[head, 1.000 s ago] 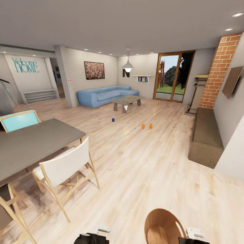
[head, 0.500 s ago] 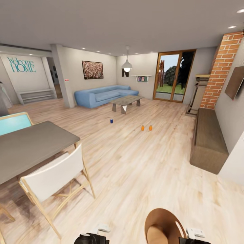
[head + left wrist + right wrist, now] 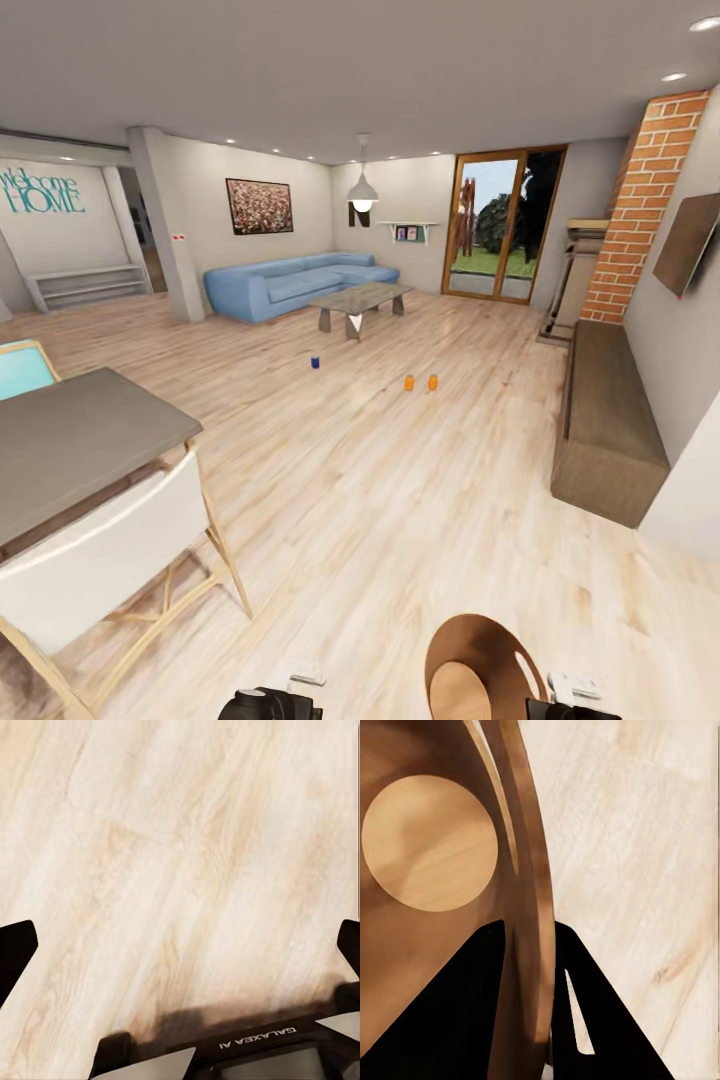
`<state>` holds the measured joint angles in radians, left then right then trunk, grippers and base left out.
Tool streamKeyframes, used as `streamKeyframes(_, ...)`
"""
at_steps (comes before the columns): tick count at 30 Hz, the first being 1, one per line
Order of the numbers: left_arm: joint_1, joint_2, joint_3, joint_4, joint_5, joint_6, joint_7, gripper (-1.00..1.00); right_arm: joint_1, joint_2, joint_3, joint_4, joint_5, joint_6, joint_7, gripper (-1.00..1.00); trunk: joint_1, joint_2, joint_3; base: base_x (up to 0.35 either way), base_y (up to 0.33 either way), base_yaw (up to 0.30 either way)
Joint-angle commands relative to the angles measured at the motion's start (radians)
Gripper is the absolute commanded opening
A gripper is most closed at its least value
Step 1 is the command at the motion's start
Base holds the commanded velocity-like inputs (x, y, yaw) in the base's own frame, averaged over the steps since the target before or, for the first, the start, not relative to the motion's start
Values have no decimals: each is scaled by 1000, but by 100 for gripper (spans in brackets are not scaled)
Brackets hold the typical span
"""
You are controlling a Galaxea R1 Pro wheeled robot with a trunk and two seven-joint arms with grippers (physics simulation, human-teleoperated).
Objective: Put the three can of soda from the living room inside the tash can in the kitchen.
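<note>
Bin's in hand, zero cans binned so far

Right gripper (image 3: 525, 937) jaws clamp the tash can (image 3: 480, 668) rim; left gripper (image 3: 180, 945) spread, empty. All three cans of soda (image 3: 408, 382) sit on the floor at 12 o'clock.

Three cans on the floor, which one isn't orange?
The blue can, standing alone nearest the sofa. The two orange cans stand side by side.

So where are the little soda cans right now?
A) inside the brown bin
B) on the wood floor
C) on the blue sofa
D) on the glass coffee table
B: the blue can and the two orange cans stand on the bare wood floor, in front of the coffee table, not on it.
</note>
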<state>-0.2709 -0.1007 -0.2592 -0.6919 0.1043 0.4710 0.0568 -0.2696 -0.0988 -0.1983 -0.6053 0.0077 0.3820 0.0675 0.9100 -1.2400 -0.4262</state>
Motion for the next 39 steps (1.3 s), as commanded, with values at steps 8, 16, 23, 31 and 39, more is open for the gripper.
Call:
streamKeyframes(8, 0, 0, 0, 0, 0, 0, 0, 100, 0, -7, -3, 3, -5, -7, 6, -100, 0, 0, 0, 294, -178, -1)
streamKeyframes(16, 0, -4, 1, 1, -1, 0, 2, 100, 0, -8, -12, 83, -11, -7, 0, -100, 0, 0, 0, 294, -178, 0)
streamKeyframes(23, -1, -8, 0, 2, -1, 0, 3, 100, 0, -19, -13, 98, -12, -7, -7, -100, 0, 0, 0, 291, -178, 0)
streamKeyframes(31, 0, -8, 0, 2, -2, 0, 3, 100, 0, -23, -12, 100, -11, -8, -8, -100, 0, 0, 0, 290, -178, 0)
streamKeyframes(39, 0, -8, 0, 2, -2, 0, 3, 100, 0, -22, -12, 101, -11, -8, -6, -100, 0, 0, 0, 291, -178, 0)
